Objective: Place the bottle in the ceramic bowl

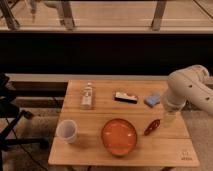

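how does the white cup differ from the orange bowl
The cup is translucent white, narrow and tall; the ceramic bowl is orange-red, wide and shallow. The cup stands at the front left of the table, the bowl at front centre. Both are upright, open-topped and look empty. The end effector hangs over the right edge, away from both.

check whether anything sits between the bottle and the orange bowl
Nothing visible: bare table separates the bottle from the ceramic bowl. The gripper hangs over the table's right edge, with a dark packet roughly between it and the bottle.
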